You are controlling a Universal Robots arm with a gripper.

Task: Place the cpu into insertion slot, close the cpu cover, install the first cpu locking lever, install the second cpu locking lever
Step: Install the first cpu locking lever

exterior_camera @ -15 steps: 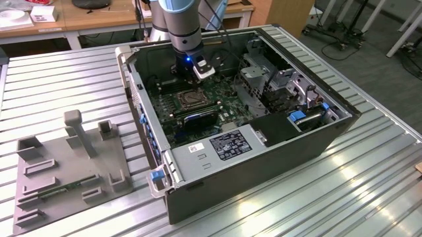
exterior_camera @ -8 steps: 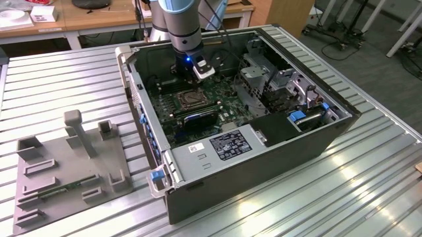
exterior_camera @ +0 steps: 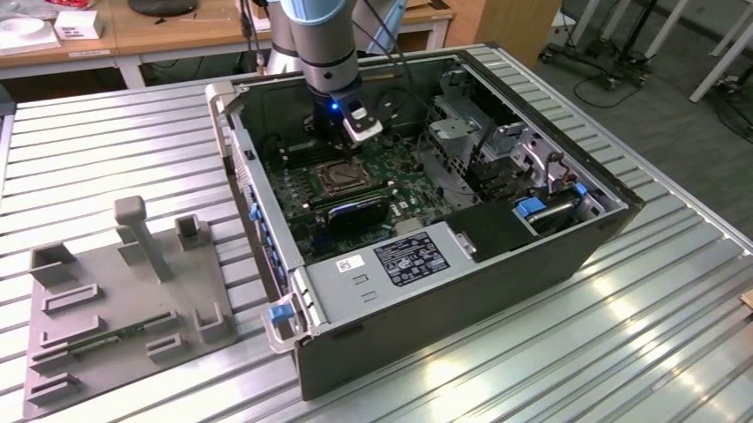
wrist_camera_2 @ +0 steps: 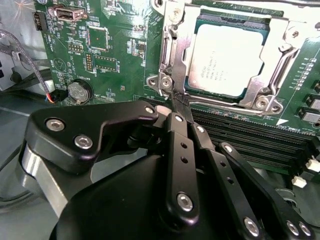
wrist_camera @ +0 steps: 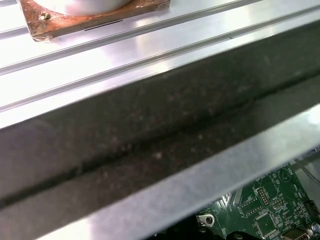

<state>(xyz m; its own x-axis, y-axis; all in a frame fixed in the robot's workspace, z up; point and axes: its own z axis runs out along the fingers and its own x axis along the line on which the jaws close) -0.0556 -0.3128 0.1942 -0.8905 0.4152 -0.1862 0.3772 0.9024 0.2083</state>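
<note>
The cpu [wrist_camera_2: 227, 59] lies flat in the insertion slot [exterior_camera: 338, 179], its grey face showing through the window of the cpu cover [wrist_camera_2: 278, 31]. The cover is down over the cpu. A thin silver locking lever [wrist_camera_2: 171, 55] runs along one side of the socket, and a second lever [wrist_camera_2: 283, 61] runs along the opposite side. My gripper [wrist_camera_2: 178, 101] has its black fingers [wrist_camera_2: 181, 150] drawn together at the near end of the first lever, shut on its tip. In the exterior view the gripper [exterior_camera: 344, 134] hangs inside the open case just behind the socket.
The green motherboard [wrist_camera_2: 115, 60] carries long black memory slots [wrist_camera_2: 250, 135] beside the socket and a coin battery [wrist_camera_2: 79, 91]. A drive cage [exterior_camera: 495, 150] stands at the exterior view's right, inside the case wall [wrist_camera: 150, 135]. A grey fixture tray [exterior_camera: 118, 291] lies on the slatted table [exterior_camera: 659, 335].
</note>
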